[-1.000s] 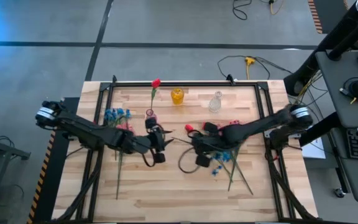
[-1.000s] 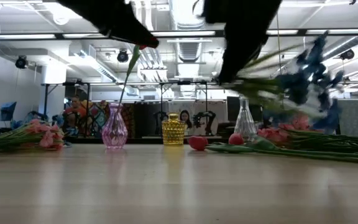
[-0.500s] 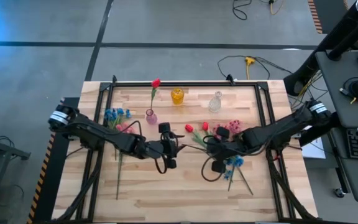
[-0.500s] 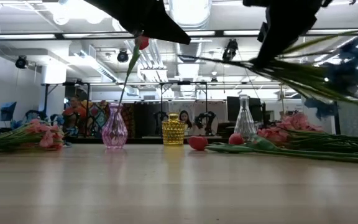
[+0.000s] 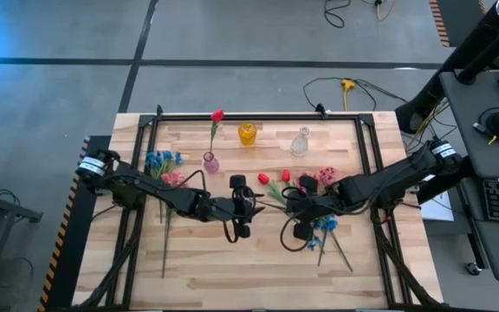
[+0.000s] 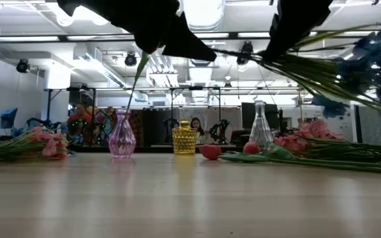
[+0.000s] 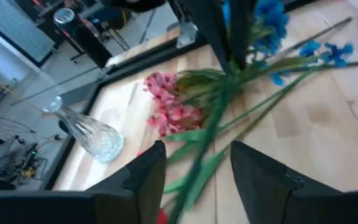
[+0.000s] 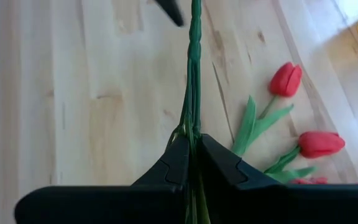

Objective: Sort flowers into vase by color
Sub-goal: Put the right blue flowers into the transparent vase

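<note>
Handoff: right claw holds the blue flower stem, left claw reaching in for it.

My right claw (image 8: 191,163) is pinched on the stem of a blue flower (image 5: 324,225), lifted off the tabletop (image 5: 232,269) mid-table; my left claw (image 7: 194,171) is spread with the stem running between its fingers, not clamped yet. I'd say do it well by closing the left low on the stem, away from the blooms, before the right lets go, and keeping the stem straight so it drops into a narrow neck. Pink vase (image 5: 210,162) already has one red flower (image 5: 217,115) in it. Yellow vase (image 5: 247,133) and clear vase (image 5: 300,144) look empty. More red flowers (image 8: 291,78) and pink flowers (image 7: 169,109) lie loose on the tabletop right of centre; another blue and pink bunch (image 5: 163,165) lies at the left.
</note>
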